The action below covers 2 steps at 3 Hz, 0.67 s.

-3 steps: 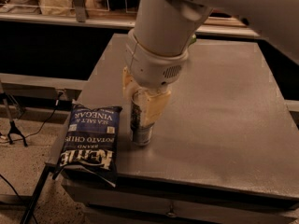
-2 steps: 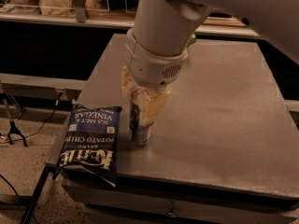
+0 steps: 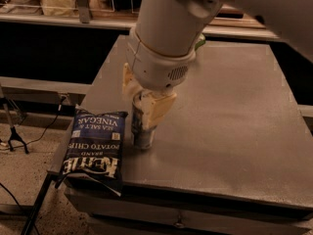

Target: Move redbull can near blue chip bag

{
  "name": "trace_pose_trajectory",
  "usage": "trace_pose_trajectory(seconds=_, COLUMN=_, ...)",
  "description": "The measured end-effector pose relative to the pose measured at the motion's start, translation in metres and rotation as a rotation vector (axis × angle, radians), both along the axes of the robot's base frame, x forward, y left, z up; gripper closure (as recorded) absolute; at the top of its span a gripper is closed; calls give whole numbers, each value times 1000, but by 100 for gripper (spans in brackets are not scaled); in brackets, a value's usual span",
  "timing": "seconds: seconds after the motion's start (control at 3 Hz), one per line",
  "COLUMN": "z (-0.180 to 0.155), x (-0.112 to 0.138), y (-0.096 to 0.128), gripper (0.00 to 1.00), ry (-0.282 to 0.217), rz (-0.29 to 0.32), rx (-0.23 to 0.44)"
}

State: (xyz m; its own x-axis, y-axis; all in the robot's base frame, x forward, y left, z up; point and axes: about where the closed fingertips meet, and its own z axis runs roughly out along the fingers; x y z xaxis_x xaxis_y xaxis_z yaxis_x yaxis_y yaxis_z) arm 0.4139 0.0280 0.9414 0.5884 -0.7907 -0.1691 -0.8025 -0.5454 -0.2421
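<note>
The redbull can [image 3: 141, 132] stands upright on the grey table [image 3: 230, 111], just right of the blue chip bag [image 3: 96, 144], which lies flat at the table's front left corner with white lettering. My gripper [image 3: 143, 106] reaches down from above, and its cream fingers [image 3: 155, 109] sit on either side of the can's upper part, opening to let it go. The can's top is hidden by the gripper. The can's base rests on or just at the table surface.
A green object [image 3: 199, 43] peeks out behind the arm at the table's far side. A shelf with bags and a wire rack [image 3: 58, 4] runs along the back. A stand and cables [image 3: 14, 136] are on the floor at the left.
</note>
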Motion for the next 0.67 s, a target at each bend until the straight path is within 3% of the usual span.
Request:
trace_pose_trajectory(seconds=0.33, z=4, x=-1, y=2, gripper=0, ry=-11, rz=1, rx=4)
trace_pose_trajectory(seconds=0.67, z=4, x=-1, y=2, gripper=0, ry=-12, rz=1, rx=4)
